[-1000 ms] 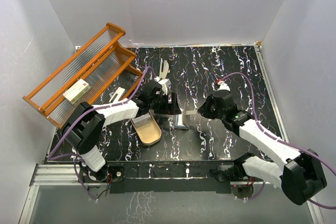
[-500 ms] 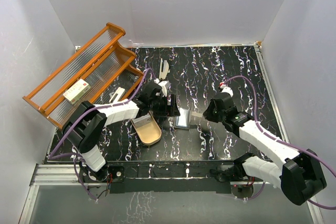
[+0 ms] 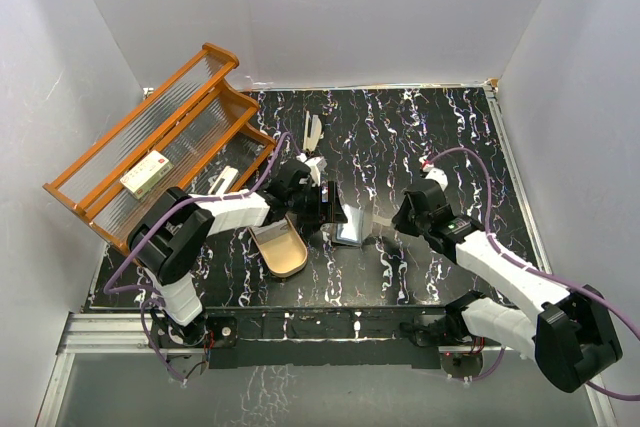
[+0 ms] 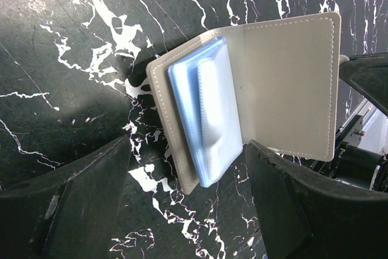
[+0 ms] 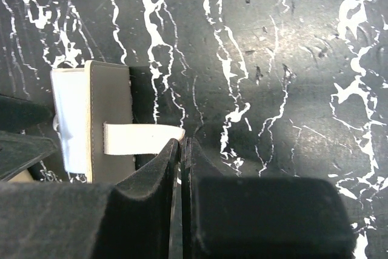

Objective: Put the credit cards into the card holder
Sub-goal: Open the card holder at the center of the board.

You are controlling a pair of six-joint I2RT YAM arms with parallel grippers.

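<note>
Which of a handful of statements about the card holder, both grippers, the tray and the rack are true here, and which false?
1. The card holder lies open on the table. True.
2. The left gripper is clamped on the card holder. False: its fingers are spread wide, one on either side of it.
3. The right gripper is closed at the tip of the holder's strap. True.
4. The tan tray sits on the right arm's side of the card holder. False: it is on the left arm's side, by the left gripper.
5. A white box lies in the orange rack. True.
</note>
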